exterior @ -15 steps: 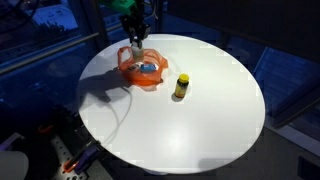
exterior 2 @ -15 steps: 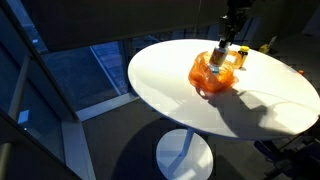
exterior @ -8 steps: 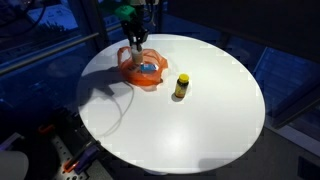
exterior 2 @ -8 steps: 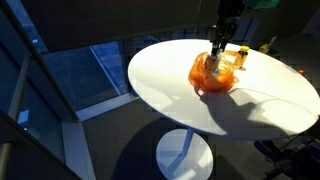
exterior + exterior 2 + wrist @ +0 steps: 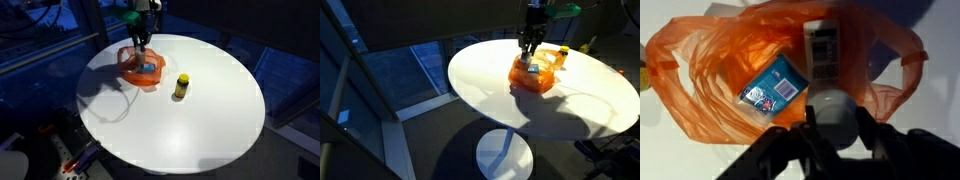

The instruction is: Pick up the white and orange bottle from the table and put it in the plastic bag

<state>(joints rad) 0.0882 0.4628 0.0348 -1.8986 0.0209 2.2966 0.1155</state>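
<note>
The white and orange bottle hangs in my gripper, with its white cap between the fingers and its labelled body pointing down over the open orange plastic bag. The jaws are shut on the cap. In both exterior views the gripper hovers just above the bag, near the far side of the round white table. The bottle itself can be made out there.
A blue printed packet lies inside the bag. A dark bottle with a yellow cap stands on the table beside the bag and also shows in an exterior view. Dark floor and windows surround the table.
The gripper has come down and shifted a little sideways over the bag, still closed around the bottle's cap. The bag and the dark bottle have stayed in place.
</note>
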